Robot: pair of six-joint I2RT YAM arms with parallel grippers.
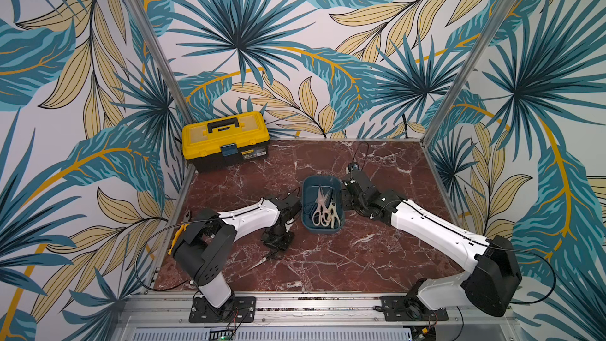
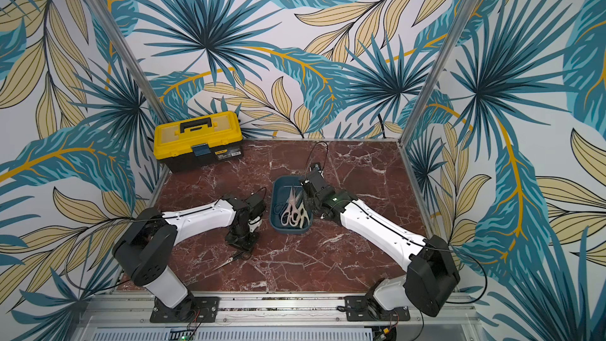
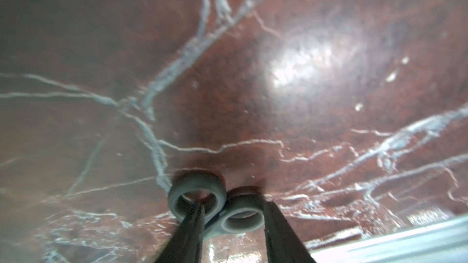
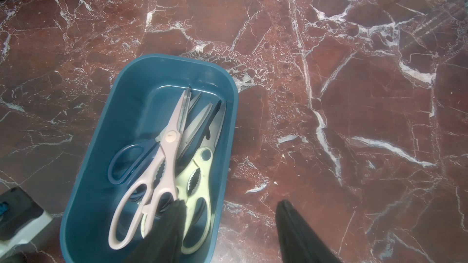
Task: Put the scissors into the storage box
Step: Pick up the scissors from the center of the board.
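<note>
A small black-handled pair of scissors point(image 1: 264, 260) lies on the red marble table, blades pointing to the front left. My left gripper point(image 3: 234, 204) points down over its handle rings point(image 3: 195, 180). The jaws are open: one fingertip crosses one ring, and the second ring sits between the fingers. The teal storage box point(image 4: 177, 58) holds several scissors, among them a cream-handled pair point(image 4: 169, 137), a pale yellow-green pair point(image 4: 200, 173) and a blue-handled pair point(image 4: 126, 158). My right gripper point(image 4: 231, 203) hangs open and empty above the box's right wall point(image 1: 341, 205).
A yellow-and-black toolbox point(image 1: 226, 139) stands at the back left corner. Yellow-handled pliers point(image 1: 178, 234) lie at the table's left edge, partly hidden by the left arm. Aluminium rails border the table, and patterned walls enclose three sides.
</note>
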